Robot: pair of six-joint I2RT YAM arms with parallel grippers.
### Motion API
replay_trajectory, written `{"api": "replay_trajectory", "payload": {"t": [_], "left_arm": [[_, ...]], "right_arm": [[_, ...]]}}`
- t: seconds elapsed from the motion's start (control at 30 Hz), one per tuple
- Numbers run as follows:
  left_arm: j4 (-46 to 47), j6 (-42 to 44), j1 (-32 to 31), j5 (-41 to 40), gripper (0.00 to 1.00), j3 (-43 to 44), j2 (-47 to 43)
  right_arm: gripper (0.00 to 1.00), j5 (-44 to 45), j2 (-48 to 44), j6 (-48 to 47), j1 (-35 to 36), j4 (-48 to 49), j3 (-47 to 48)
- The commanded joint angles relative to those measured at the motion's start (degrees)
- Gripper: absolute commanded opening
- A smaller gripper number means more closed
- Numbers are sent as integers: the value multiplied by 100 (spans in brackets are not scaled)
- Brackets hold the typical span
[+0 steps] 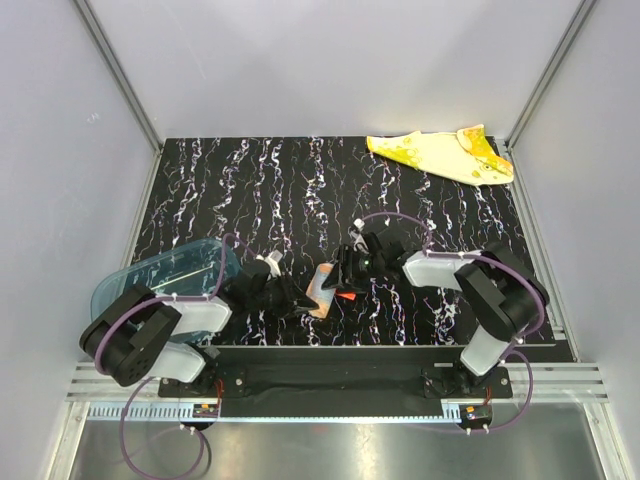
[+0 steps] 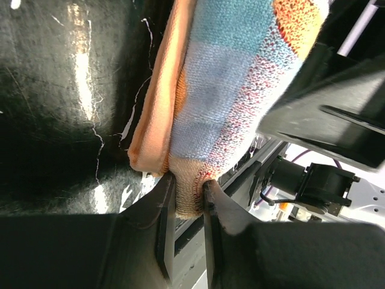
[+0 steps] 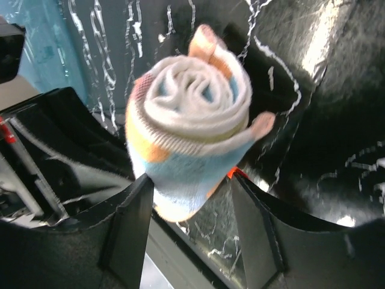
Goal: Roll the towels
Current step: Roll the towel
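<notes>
Towels are pictured on a black marbled table (image 1: 200, 180), where a translucent teal tray (image 1: 165, 272) is set at the near left. At the far right corner the yellow towel (image 1: 440, 155) is seen spread out and not yet rolled, well apart from both arms. Near the front edge, between the two wrists, the orange-pink towel (image 1: 322, 290) is wound into a tight roll. One end of it is pinched between the closed fingers of the left gripper (image 2: 187, 180). The other end is flanked by the right gripper (image 3: 191, 183), whose fingers are parted, with a gap visible on one side. A loose tail (image 3: 262, 123) is left sticking out of the outer layer. The roll is judged likely to spring open from that tail once the pinch is released, since nothing pins the flap down. It could also be dragged askew if an arm is withdrawn while cloth is snagged on a finger.
</notes>
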Motion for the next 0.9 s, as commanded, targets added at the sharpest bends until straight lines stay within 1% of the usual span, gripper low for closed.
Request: {"api": "replay_trajectory", "payload": {"t": [0.0, 0.03, 0.1, 0.17, 0.23, 0.27, 0.3, 0.37, 0.4, 0.43, 0.47, 0.5, 0.53, 0.57, 0.6, 0.63, 0.67, 0.77, 0.87], "left_arm": [[-395, 9, 54, 102, 0, -114, 209], [-360, 0, 81, 145, 0, -113, 236], [-194, -96, 107, 207, 0, -148, 280], [-70, -141, 125, 286, 3, -157, 324], [-87, -123, 125, 295, 11, -114, 333], [-174, -80, 125, 243, 15, -79, 272], [-523, 95, 125, 173, 26, 35, 201], [-1042, 306, 125, -126, 40, 185, -183], [-1707, 568, 116, -249, 45, 272, -343], [-2079, 710, 116, -563, 52, 508, -527], [-2378, 842, 107, -740, 55, 624, -894], [-3112, 1079, 98, -899, 57, 738, -1072], [-3441, 1203, 90, -1196, 61, 1009, -1230], [-3741, 1300, 90, -1356, 63, 1125, -1528], [-4257, 1475, 90, -1505, 65, 1265, -1661], [-4445, 1546, 90, -1802, 66, 1449, -1880], [-4708, 1651, 81, -1927, 68, 1538, -1969], [-4772, 1897, 90, -2166, 70, 1749, -2023], [-4501, 2100, 90, -2218, 71, 1846, -1735]], "right_arm": [[60, 67, 303, 97, 128, 516, 149], [59, 120, 357, 88, 155, 490, 176], [55, 278, 514, 61, 225, 402, 246], [48, 366, 629, 53, 278, 349, 316], [41, 568, 787, 9, 357, 148, 378], [40, 630, 831, -35, 374, 77, 430], [38, 752, 901, -53, 392, -71, 448], [37, 849, 946, -131, 410, -195, 475], [36, 920, 963, -167, 410, -292, 475], [36, 938, 972, -193, 410, -319, 475], [35, 947, 999, -246, 410, -354, 475], [34, 973, 1025, -272, 410, -424, 483], [34, 964, 1043, -290, 418, -450, 501], [33, 973, 1078, -334, 419, -477, 518], [33, 947, 1104, -360, 427, -503, 527], [33, 938, 1130, -387, 427, -503, 527], [33, 886, 1148, -430, 436, -495, 527], [33, 850, 1148, -518, 462, -477, 492], [32, 727, 1087, -589, 541, -433, 440]]}}
